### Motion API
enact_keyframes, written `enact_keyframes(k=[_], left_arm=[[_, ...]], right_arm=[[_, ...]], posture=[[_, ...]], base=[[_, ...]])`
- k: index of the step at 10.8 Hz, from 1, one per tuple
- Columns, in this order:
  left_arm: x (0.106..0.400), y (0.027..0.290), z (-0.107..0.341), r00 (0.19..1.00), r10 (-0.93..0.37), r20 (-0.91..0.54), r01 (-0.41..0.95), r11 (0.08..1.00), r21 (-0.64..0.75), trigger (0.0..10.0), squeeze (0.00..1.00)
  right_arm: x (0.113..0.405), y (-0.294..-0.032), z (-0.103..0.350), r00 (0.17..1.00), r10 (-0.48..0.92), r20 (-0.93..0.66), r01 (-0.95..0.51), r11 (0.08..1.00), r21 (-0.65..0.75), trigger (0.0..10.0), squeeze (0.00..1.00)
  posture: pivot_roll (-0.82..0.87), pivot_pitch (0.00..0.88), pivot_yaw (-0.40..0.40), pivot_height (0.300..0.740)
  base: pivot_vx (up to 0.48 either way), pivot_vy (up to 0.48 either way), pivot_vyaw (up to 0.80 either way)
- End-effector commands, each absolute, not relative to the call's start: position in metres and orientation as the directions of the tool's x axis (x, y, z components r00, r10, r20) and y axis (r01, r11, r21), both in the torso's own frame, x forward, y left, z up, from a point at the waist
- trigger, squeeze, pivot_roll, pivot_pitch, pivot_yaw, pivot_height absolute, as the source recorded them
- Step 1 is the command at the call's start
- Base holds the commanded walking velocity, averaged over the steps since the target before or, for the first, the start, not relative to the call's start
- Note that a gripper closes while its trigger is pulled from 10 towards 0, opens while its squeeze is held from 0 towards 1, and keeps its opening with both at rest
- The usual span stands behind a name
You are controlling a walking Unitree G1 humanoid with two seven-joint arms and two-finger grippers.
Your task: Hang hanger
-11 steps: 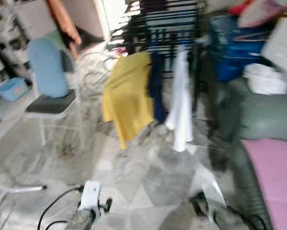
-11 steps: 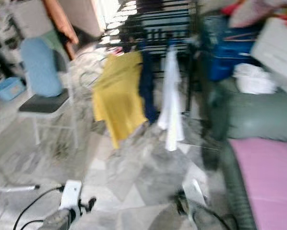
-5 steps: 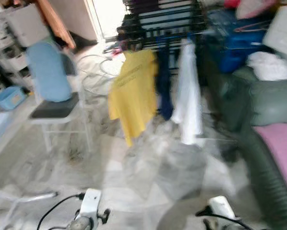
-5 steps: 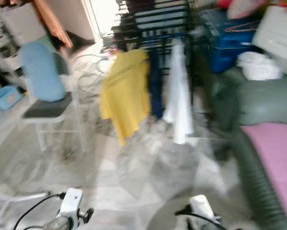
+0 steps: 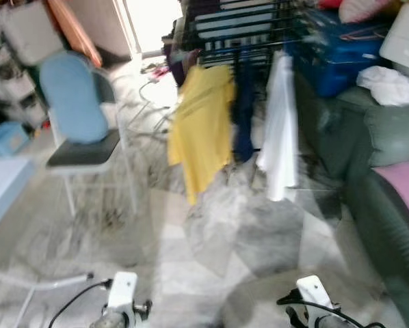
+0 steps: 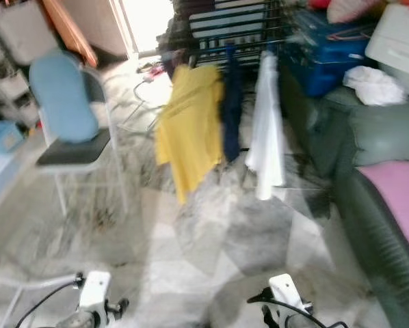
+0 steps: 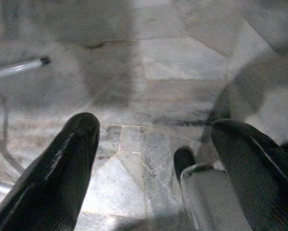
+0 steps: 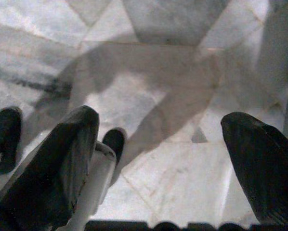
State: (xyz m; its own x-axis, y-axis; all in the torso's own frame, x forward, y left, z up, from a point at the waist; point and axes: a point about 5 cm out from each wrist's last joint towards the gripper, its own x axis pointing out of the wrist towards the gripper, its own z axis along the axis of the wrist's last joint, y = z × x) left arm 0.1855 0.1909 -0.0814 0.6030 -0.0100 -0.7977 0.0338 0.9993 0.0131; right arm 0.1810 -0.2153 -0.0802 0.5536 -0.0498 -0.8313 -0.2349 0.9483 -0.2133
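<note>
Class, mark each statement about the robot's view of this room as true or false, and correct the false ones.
1. A yellow shirt hangs on the drying rack. True.
2. The left end effector grips a hanger. False: its fingers are apart, holding nothing.
3. A white garment hangs beside a dark blue garment. True.
4. The chair has a red backrest. False: it is light blue.
5. The right end effector is shut. False: it is open above the floor.

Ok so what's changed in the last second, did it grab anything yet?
Nothing grabbed. The camera has swung as the robot walks, so the whole scene shifted; the right arm's wrist is still in view low down. The yellow shirt, white garment and chair stayed put. The left gripper and right gripper are open over bare floor.
</note>
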Motion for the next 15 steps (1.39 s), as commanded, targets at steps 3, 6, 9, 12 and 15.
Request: enact_keyframes(k=[3, 6, 9, 12, 15], left_arm=[[0.177, 0.207, -0.083, 0.599, -0.005, -0.801, -0.028, 0.999, -0.027, 10.0, 0.0], [0.17, 0.211, -0.084, 0.602, -0.015, -0.799, -0.024, 0.999, -0.037, 10.0, 0.0], [0.168, 0.204, -0.086, 0.599, -0.034, -0.8, -0.008, 0.999, -0.048, 10.0, 0.0], [0.183, 0.178, -0.084, 0.609, -0.065, -0.791, 0.025, 0.998, -0.063, 10.0, 0.0], [0.188, 0.163, -0.083, 0.613, -0.082, -0.786, 0.039, 0.997, -0.073, 10.0, 0.0]], right_arm=[[0.193, -0.21, -0.075, 0.575, -0.011, -0.818, -0.278, 0.938, -0.208, 10.0, 0.0], [0.19, -0.204, -0.077, 0.569, 0.008, -0.822, -0.299, 0.933, -0.199, 10.0, 0.0], [0.184, -0.203, -0.08, 0.557, 0.006, -0.831, -0.311, 0.929, -0.201, 10.0, 0.0], [0.182, -0.205, -0.082, 0.555, -0.004, -0.832, -0.31, 0.927, -0.211, 10.0, 0.0], [0.182, -0.207, -0.081, 0.553, -0.008, -0.833, -0.309, 0.927, -0.214, 10.0, 0.0]], posture=[[-0.11, 0.0, 0.115, 0.74], [-0.12, 0.0, 0.117, 0.74], [-0.12, 0.0, 0.121, 0.74], [-0.13, 0.0, 0.123, 0.74], [-0.13, 0.0, 0.113, 0.74]], base=[[0.0, 0.0, 0.0], [0.188, 0.0, 0.15], [0.388, 0.0, 0.44], [0.409, 0.0, 0.29], [0.406, 0.0, 0.0]])
